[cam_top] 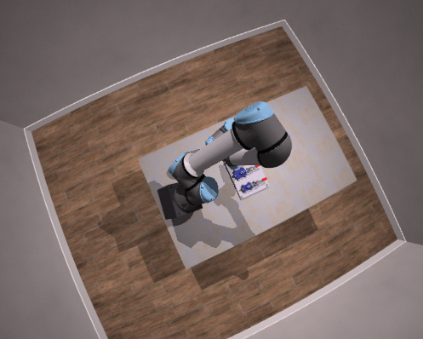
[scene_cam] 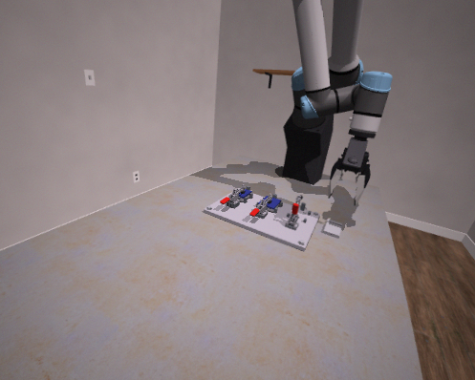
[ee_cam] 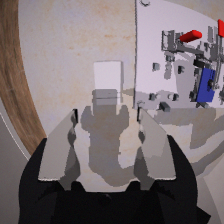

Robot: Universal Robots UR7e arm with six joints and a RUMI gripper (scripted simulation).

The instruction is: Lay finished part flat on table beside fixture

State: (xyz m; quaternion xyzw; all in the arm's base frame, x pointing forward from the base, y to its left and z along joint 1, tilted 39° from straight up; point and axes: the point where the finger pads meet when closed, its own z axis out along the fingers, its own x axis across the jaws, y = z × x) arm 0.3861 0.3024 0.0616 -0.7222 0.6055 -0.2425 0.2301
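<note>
The finished part, a pale grey block, lies flat on the table just right of the white fixture plate. My gripper hangs above the part, open and empty, with clear space between the fingers and the part. Two blue blanks sit clamped on the plate; one shows in the wrist view. The third clamp stands with its red handle upright and its seat empty. In the top view the arm hides the gripper.
The robot's black base stands behind the fixture. The table edge runs close to the right of the part, with wooden floor below. A wall shelf hangs at the back.
</note>
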